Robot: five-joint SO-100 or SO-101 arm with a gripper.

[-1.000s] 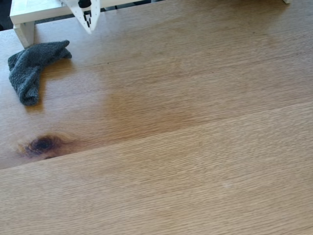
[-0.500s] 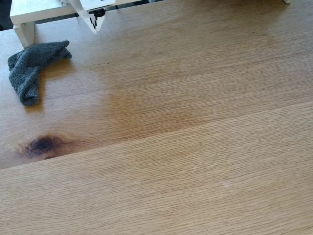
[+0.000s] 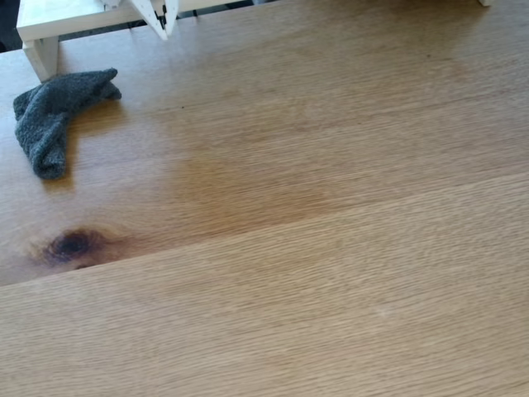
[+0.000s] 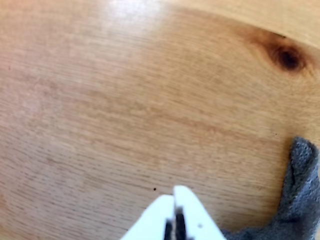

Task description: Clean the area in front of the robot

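The white gripper [image 3: 164, 23] has pulled back up toward the far left corner of the tabletop [image 3: 331, 248] with its jaws pressed together and holding nothing, while the gray cloth [image 3: 50, 116] lies bunched near the left edge, so no wiping is happening now.

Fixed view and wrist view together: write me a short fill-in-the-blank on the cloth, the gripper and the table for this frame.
1. The gray cloth lies on the ____ table, crumpled rather than spread flat.
2. In the wrist view the gripper has its white fingers pressed ____, with nothing between them.
3. In the fixed view the dark knot in the wood lies ____ the cloth in the picture.

Missing words: wooden; together; below
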